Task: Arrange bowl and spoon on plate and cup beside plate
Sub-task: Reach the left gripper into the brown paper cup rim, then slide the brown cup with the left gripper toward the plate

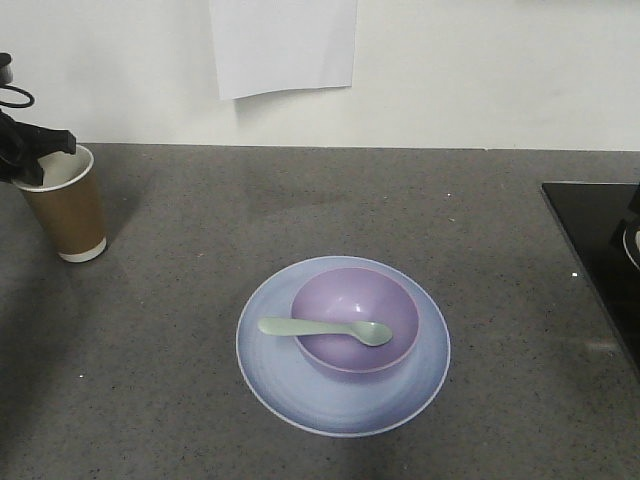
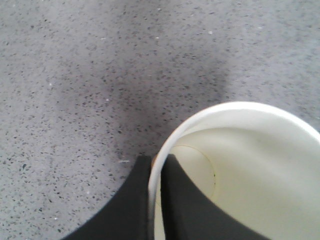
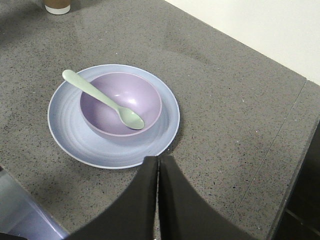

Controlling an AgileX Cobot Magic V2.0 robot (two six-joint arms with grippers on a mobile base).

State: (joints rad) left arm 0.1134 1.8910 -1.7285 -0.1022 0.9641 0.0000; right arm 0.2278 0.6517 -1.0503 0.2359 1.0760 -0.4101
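Note:
A brown paper cup (image 1: 68, 205) with a white rim is at the far left of the counter, well apart from the plate. My left gripper (image 1: 35, 155) is shut on the cup's rim. In the left wrist view one finger of the left gripper (image 2: 156, 165) is inside the cup (image 2: 250, 165) and one outside. The pale blue plate (image 1: 268, 365) lies in the middle, with the lavender bowl (image 1: 350, 295) on it. The mint spoon (image 1: 325, 329) lies across the bowl, its handle over the left rim. My right gripper (image 3: 158, 162) hovers shut and empty beside the plate (image 3: 67, 132), bowl (image 3: 130, 90) and spoon (image 3: 100, 97).
A black cooktop (image 1: 600, 250) takes up the right side of the grey speckled counter. A white wall with a paper sheet (image 1: 285, 45) closes off the back. The counter's near edge shows at the lower left of the right wrist view (image 3: 25, 215).

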